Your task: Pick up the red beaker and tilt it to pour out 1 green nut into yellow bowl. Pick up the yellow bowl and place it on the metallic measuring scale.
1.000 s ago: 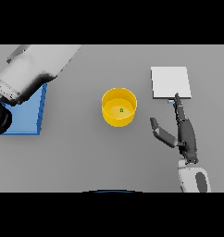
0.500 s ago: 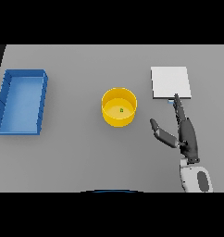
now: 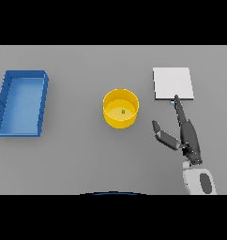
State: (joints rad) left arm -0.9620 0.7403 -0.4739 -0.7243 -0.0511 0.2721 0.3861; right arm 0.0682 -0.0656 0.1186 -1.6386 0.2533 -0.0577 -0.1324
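Yellow bowl (image 3: 120, 108) stands upright on the grey desk (image 3: 87, 154), mouth up, round, so no long axis to speak of; its rim sits level. One small green nut (image 3: 123, 111) lies on the bowl's floor, approx. at centre, too small to tell which way it points.

Rel. to the bowl: metallic measuring scale (image 3: 173, 83) is to the right and a bit farther back, well apart from the bowl, nothing on it. It's a flat pale square plate, edges roughly parallel to the desk edges, w/ a slight skew. A small bluish mark shows at its near edge, too small to make out.

Right robot hand (image 3: 185, 133) is right of the bowl and nearer the viewer, apart from it, not touching. Fingers straight and stretched out, pointing away toward the scale; the longest fingertip reaches just about to the scale's near edge, can't tell if it touches. Thumb is spread out to the left, toward the bowl, tip near but clear of the bowl's wall. Hand holds nothing. Its long axis runs near-to-far, leaning slightly left at the tip. White and grey forearm comes in from the lower right.

Blue tray (image 3: 21, 102) lies well left of the bowl, long axis near-to-far, low walls.
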